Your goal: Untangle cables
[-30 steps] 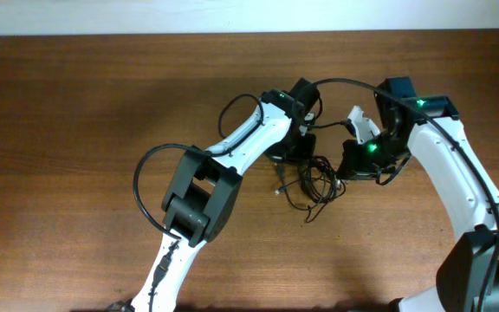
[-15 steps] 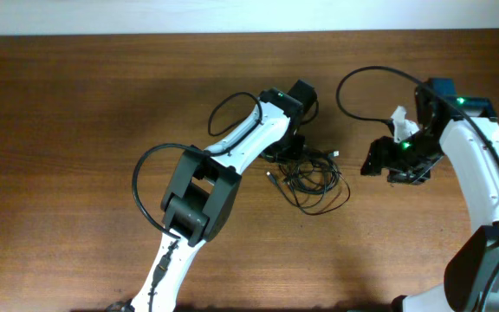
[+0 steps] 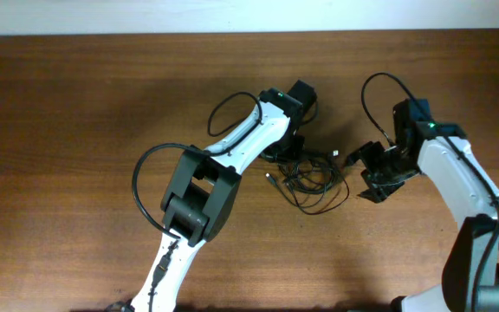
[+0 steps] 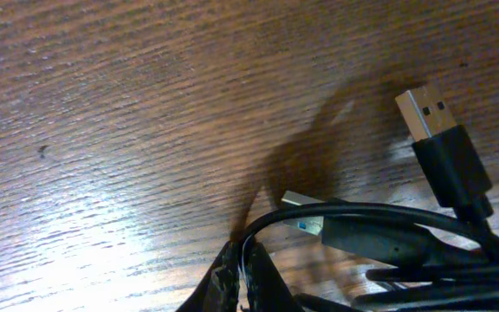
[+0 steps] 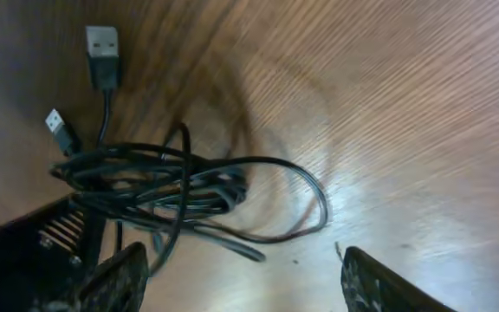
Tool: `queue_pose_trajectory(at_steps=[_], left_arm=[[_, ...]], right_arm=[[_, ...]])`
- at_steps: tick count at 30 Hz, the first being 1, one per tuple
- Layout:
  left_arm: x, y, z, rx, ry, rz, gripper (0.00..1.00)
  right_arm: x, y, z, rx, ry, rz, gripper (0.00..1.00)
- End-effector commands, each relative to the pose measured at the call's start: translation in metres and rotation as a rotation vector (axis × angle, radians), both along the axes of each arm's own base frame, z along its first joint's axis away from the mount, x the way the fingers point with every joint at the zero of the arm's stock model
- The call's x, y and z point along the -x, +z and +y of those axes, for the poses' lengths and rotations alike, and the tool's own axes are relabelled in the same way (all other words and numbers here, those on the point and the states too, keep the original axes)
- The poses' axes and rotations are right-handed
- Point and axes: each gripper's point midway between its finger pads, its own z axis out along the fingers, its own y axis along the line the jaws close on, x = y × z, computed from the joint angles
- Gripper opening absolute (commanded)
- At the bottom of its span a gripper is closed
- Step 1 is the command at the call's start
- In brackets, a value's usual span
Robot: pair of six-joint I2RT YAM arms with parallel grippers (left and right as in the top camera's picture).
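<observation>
Two grippers bracket the cables (image 3: 314, 178), which lie in one knotted bundle on the table (image 3: 76, 130); we place everything else from that bundle. At the bundle's left end the left gripper (image 3: 288, 149) sits low over the cords. Its wrist view shows the fingertips (image 4: 232, 279) pressed together with a black strand looping out from between them, so we read it as clamped on a cable. Just off the bundle's right edge the right gripper (image 3: 365, 173) hangs with its fingers (image 5: 121, 276) spread wide, nothing between them and no cord touched. In the right wrist view a large USB plug (image 5: 102, 42) and a smaller plug (image 5: 57, 121) poke free at one side of the bundle. A single loose loop (image 5: 306, 195) swings out of the opposite side.

We judge the step in hand to be a fresh grasp: one end anchored, the free gripper choosing its strand. The tangle looks far from undone. The next move, we think, calls for the right gripper to drop onto that outlying loop alone, close on it, and draw it away from the bundle with the left as anchor. Catching two strands at once would likely tighten the knot.
</observation>
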Motion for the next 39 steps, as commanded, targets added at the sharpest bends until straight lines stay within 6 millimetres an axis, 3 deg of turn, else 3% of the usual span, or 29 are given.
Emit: queue_pose_trajectory(at_steps=[1, 3, 4, 6, 8, 10, 12, 14, 16, 19, 21, 23, 25, 26, 27, 31, 35, 39], left_arm=[[-0.003, 0.009, 0.005, -0.003, 0.015, -0.02, 0.06], [-0.003, 0.009, 0.005, -0.003, 0.015, -0.02, 0.06], [-0.003, 0.009, 0.005, -0.004, 0.015, -0.019, 0.06], [-0.003, 0.009, 0.005, -0.004, 0.015, -0.019, 0.06], [-0.003, 0.009, 0.006, -0.004, 0.015, -0.019, 0.06], [-0.002, 0.009, 0.006, -0.006, 0.015, -0.017, 0.06], [-0.002, 0.009, 0.006, -0.006, 0.016, -0.017, 0.05], [-0.002, 0.009, 0.006, -0.006, 0.016, -0.017, 0.04], [-0.002, 0.009, 0.006, -0.006, 0.016, -0.017, 0.05], [-0.002, 0.009, 0.006, -0.006, 0.016, -0.017, 0.05], [-0.002, 0.009, 0.006, -0.006, 0.016, -0.016, 0.05], [-0.002, 0.009, 0.006, -0.006, 0.016, -0.016, 0.05], [-0.002, 0.009, 0.007, -0.008, 0.016, -0.013, 0.05], [0.0, 0.009, 0.007, -0.011, 0.016, -0.008, 0.03], [0.003, 0.009, 0.008, -0.012, 0.014, 0.008, 0.03], [0.024, 0.016, -0.006, 0.093, -0.041, 0.118, 0.0], [0.035, 0.063, -0.027, 0.322, -0.207, 0.163, 0.0], [0.031, 0.107, -0.024, 0.377, -0.208, 0.097, 0.0]], right_arm=[[-0.002, -0.009, 0.027, -0.045, -0.071, 0.011, 0.71], [-0.023, -0.01, 0.043, -0.058, -0.029, -0.101, 0.65], [-0.028, -0.008, 0.047, -0.061, -0.016, -0.13, 0.53], [-0.033, -0.009, 0.048, -0.027, 0.034, -0.179, 0.04], [-0.031, -0.007, 0.047, -0.009, 0.209, -0.262, 0.04], [-0.037, 0.017, 0.047, 0.015, 0.355, -0.386, 0.04], [-0.046, 0.07, 0.048, 0.055, 0.485, -0.573, 0.04], [-0.046, 0.101, 0.044, 0.111, 0.54, -0.672, 0.04], [-0.041, 0.126, 0.021, 0.269, 0.534, -0.731, 0.04], [-0.034, 0.136, -0.005, 0.417, 0.494, -0.718, 0.04], [-0.025, 0.123, -0.023, 0.505, 0.486, -0.624, 0.04], [-0.025, 0.113, -0.025, 0.507, 0.494, -0.586, 0.05], [-0.027, 0.103, -0.024, 0.499, 0.503, -0.554, 0.14], [-0.028, 0.097, -0.023, 0.491, 0.509, -0.537, 0.29], [-0.029, 0.09, -0.021, 0.48, 0.517, -0.518, 0.36], [-0.031, 0.057, -0.02, 0.455, 0.543, -0.418, 0.38], [-0.026, 0.027, -0.017, 0.418, 0.573, -0.314, 0.38], [-0.015, 0.001, -0.018, 0.399, 0.595, -0.212, 0.38]])
